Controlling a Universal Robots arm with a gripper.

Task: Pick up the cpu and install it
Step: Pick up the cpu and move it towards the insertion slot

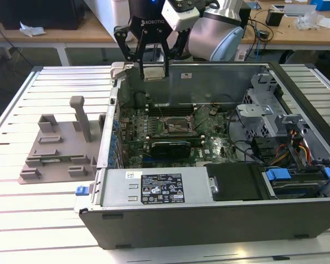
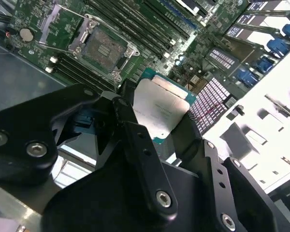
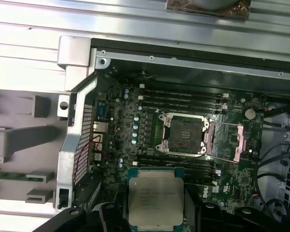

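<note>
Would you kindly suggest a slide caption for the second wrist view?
Black pincer clamps the flat square silvery-topped cpu by its edges; the open black-framed square socket on the green motherboard lies beyond.

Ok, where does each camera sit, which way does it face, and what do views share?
Exterior view: off the arm, looking down on the open dark computer case and grey plastic tray; the silver arm and black claw show.
First wrist view: on the arm, facing down into the case at the black-framed square motherboard socket; claw shows.
Second wrist view: on the arm, looking obliquely past the claw at the socket.
Shared: all show the flat square silvery cpu clamped in the claw.
</note>
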